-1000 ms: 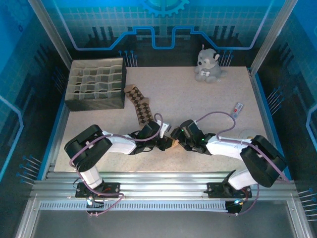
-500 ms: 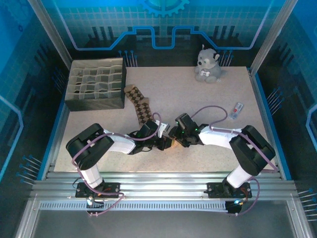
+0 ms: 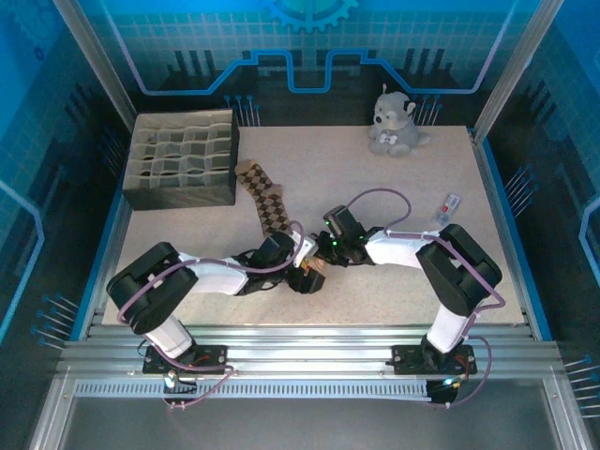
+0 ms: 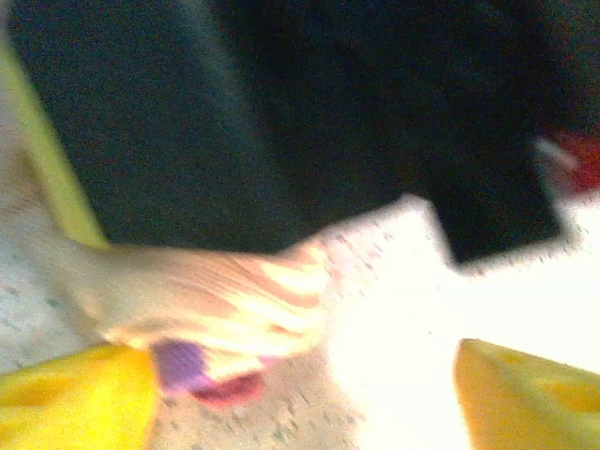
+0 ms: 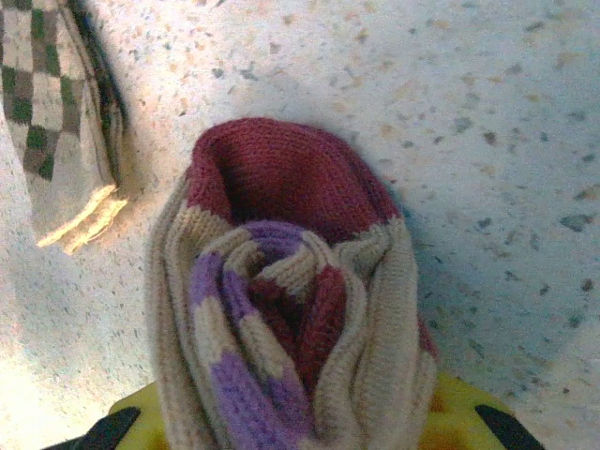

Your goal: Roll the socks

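Observation:
The beige sock with red and purple stripes (image 5: 291, 309) is rolled into a bundle on the table. It sits between my two grippers near the table's middle (image 3: 315, 266). My right gripper (image 5: 300, 427) is shut on this roll, and its yellow fingers (image 5: 459, 424) press in from both sides. My left gripper (image 4: 300, 394) stands open, with its yellow fingertips (image 4: 75, 403) far apart. The blurred sock (image 4: 216, 300) lies beside its left one. The brown argyle sock (image 3: 265, 199) lies flat just beyond, and its cuff end (image 5: 56, 122) shows in the right wrist view.
A dark divided organiser box (image 3: 180, 159) stands at the back left. A grey plush toy (image 3: 394, 124) sits at the back right. A small white and red item (image 3: 448, 206) lies right of centre. Both arms cross low over the near table (image 3: 394, 187).
My left gripper has opened and let go of the striped sock. My right gripper has moved left onto the roll and closed on it.

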